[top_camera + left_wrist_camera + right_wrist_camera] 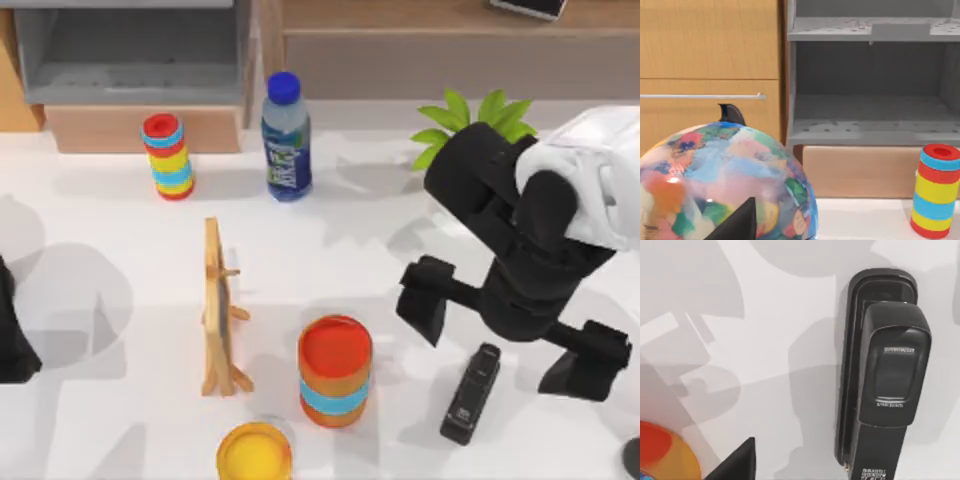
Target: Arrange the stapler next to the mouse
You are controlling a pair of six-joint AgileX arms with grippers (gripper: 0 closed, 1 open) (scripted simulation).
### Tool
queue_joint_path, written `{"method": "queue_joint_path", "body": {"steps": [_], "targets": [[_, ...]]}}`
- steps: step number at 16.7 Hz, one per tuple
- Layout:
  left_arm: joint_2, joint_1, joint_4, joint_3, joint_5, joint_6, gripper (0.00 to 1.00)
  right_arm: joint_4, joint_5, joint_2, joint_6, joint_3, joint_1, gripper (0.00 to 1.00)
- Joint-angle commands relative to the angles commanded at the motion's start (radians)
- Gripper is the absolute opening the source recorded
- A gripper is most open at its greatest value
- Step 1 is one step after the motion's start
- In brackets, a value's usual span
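The slim black stapler (471, 394) lies flat on the white table at the front right, and the right wrist view looks straight down on the stapler (885, 370). My right gripper (506, 331) hovers just above and behind it, open wide, with one finger on each side and nothing held. One of its fingertips (737, 462) shows beside the stapler, apart from it. A small dark rounded mouse (632, 456) peeks in at the front right edge, to the right of the stapler. My left arm (12, 335) is parked at the table's left edge.
An orange canister (335, 370) and a yellow bowl (255, 452) stand left of the stapler. A wooden easel (220, 310), a striped canister (168, 156), a water bottle (286, 137) and a plant (470, 118) stand farther back. A colourful globe (725, 180) sits close to the left wrist.
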Motion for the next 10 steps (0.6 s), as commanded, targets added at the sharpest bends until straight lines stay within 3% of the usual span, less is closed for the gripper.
{"method": "queue_joint_path", "body": {"steps": [10], "targets": [[0.0, 0.0, 0.0, 0.0, 0.0, 0.0, 1.0, 0.015, 0.0, 0.06, 0.02, 0.003, -0.003, 1.0]]}}
